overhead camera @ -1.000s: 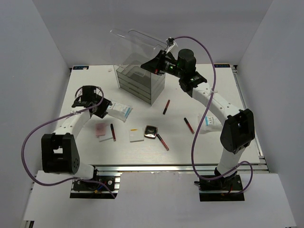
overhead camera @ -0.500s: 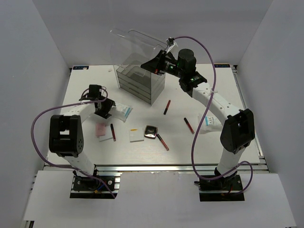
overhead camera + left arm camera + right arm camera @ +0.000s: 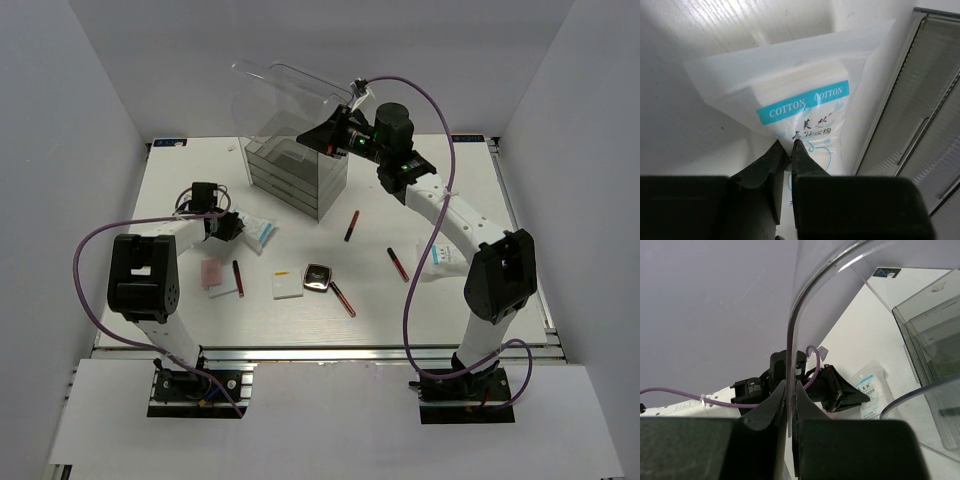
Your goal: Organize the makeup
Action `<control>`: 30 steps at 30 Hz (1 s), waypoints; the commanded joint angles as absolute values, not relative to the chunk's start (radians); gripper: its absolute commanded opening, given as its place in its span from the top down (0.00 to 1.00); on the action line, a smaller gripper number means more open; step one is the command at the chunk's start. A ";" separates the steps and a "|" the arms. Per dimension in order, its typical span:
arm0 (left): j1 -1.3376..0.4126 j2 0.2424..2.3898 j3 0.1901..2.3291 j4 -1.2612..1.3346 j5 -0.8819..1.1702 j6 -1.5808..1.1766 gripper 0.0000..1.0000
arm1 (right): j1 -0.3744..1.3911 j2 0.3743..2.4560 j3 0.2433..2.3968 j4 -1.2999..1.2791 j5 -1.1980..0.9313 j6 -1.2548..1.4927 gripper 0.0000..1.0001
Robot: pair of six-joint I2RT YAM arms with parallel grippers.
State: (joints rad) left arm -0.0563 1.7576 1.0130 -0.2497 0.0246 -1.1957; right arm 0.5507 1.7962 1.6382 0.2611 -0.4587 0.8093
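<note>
White matte table (image 3: 430,320): left gripper (image 3: 786,150) pinches the edge of a soft, glossy cotton packet (image 3: 800,95) beside the clear drawer box (image 3: 300,175); right gripper (image 3: 789,390) clamps its curved transparent lid (image 3: 812,280).

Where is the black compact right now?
Top view, centre front: the black compact lies between the white pad to its left and a dark-red stick to its right.

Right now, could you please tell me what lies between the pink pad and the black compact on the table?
The top external view shows two things between the pink pad and the black compact: a dark stick and a white square pad.
</note>
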 commanded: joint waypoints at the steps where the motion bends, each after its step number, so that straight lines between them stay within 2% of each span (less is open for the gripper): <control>1: -0.061 1.718 0.968 -0.183 0.023 -1.204 0.92 | 0.545 1.695 1.651 0.393 -0.468 0.801 0.97; 4: -0.061 1.672 0.969 -0.138 0.047 -1.193 1.00 | 0.545 1.687 1.640 0.393 -0.468 0.798 0.97; 19: -0.147 1.355 0.885 0.067 0.143 -1.213 1.00 | 0.534 1.672 1.603 0.396 -0.469 0.782 0.99; 23: -0.182 1.347 0.861 0.188 0.172 -1.239 1.00 | 0.534 1.678 1.614 0.399 -0.472 0.787 0.99; 30: -0.241 1.459 0.969 0.295 0.218 -1.223 1.00 | 0.534 1.687 1.631 0.403 -0.479 0.798 1.00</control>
State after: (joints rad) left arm -0.2195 1.4265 0.8997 0.2005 0.1829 -1.2297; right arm 0.5423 1.7557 1.5887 0.2653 -0.4709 0.8078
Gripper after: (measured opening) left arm 0.197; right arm 0.078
